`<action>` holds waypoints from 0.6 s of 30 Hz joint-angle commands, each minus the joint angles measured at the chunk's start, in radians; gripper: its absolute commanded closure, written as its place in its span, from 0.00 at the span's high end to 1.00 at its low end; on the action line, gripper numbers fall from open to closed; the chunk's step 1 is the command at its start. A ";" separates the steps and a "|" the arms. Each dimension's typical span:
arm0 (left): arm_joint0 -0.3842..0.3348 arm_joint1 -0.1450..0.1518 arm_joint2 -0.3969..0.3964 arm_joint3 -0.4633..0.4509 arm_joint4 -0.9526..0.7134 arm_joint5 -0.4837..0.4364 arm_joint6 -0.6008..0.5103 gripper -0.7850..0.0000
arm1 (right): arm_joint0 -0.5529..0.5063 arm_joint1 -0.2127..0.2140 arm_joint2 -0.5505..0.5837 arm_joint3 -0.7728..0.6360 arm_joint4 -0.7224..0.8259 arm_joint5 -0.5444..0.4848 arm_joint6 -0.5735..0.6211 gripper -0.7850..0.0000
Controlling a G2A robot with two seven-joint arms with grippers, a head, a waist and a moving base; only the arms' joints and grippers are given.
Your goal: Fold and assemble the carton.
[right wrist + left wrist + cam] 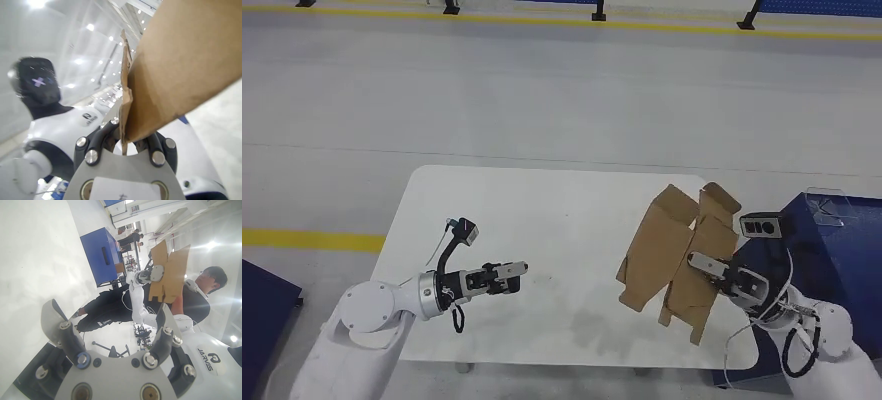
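Early stage. The carton (682, 255) hangs above the right side of the bench (522, 200), mostly collapsed: panels creased, end flaps loose, no box shape yet. The right gripper (700, 263) has its fingers clamped on one carton edge; the right wrist view shows cardboard pinched between them. The left gripper (510, 269) sits over the bench's left part, well apart from the carton, fingers spread, nothing in them. Left to do, by my read: square the sleeve, fold the flaps, close up. Basically everything.
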 commanded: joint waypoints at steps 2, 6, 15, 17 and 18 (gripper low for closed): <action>0.000 0.000 0.000 0.000 0.000 0.000 0.000 1.00 | 0.007 -0.002 0.028 0.033 0.325 0.214 0.060 0.00; 0.000 0.000 0.000 0.000 0.000 0.000 0.000 1.00 | 0.027 -0.002 0.019 0.089 0.568 0.556 0.037 0.00; 0.000 0.000 0.000 0.000 0.000 0.000 0.000 1.00 | 0.022 -0.012 -0.114 0.110 0.914 1.141 -0.062 0.00; 0.000 0.000 0.000 0.000 0.000 0.000 0.000 1.00 | 0.013 -0.015 -0.145 0.107 0.995 1.219 -0.115 0.00; 0.000 0.000 0.000 0.000 0.000 0.000 0.000 1.00 | 0.007 -0.017 -0.158 0.104 1.044 1.256 -0.153 0.00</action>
